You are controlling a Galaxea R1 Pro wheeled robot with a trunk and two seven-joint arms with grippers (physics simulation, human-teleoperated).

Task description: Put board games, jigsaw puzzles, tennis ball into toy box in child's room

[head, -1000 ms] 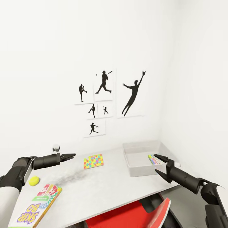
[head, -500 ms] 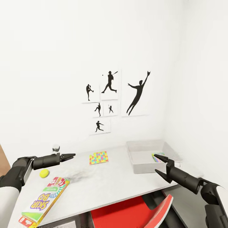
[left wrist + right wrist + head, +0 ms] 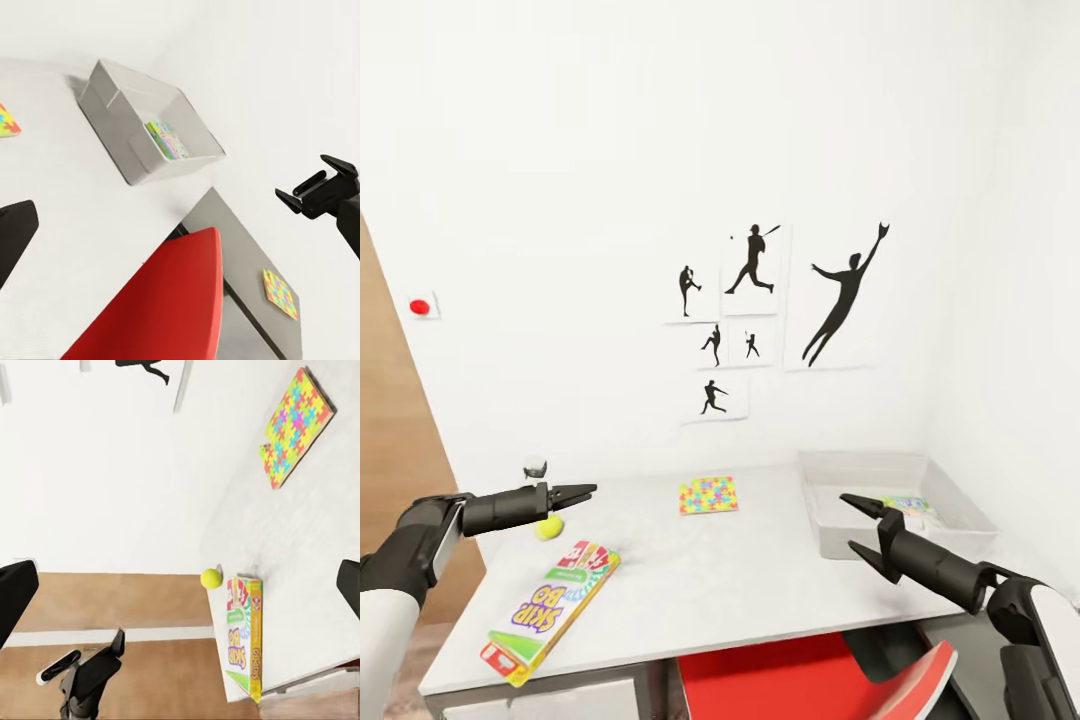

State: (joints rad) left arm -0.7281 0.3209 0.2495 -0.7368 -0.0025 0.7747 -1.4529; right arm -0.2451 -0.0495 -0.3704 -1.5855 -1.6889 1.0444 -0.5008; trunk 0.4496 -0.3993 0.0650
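Nearest the robot, a glossy red chair seat (image 3: 800,680) with a rounded edge sits tucked under the front lip of the long bench with a pale grey-white, faintly mottled top (image 3: 760,580). On the bench's near left corner lies a flat rectangular board game box with a green edge and a busy red, yellow and purple printed lid (image 3: 552,612), its near corner close to the bench's front edge. Just beyond it rests a small fuzzy yellow-green tennis ball (image 3: 549,527), apart from the box. The black left gripper (image 3: 582,492) hangs above that end of the bench, empty, its pointed fingers spread wide apart. The black right gripper (image 3: 858,528) hovers at the other side, empty, fingers spread wide, just in front of the shallow pale grey, slightly translucent toy box with sloping sides (image 3: 830,530). Inside the toy box, one thin flat colourful toy (image 3: 168,140) lies against a wall. Between the grippers the bench top is bare and smooth. Farther back, near the wall, a thin flat jigsaw puzzle of yellow, red, blue and pink interlocking pieces (image 3: 708,494) lies flat. Black baseball-player silhouette pictures (image 3: 780,300) hang on the white wall behind.
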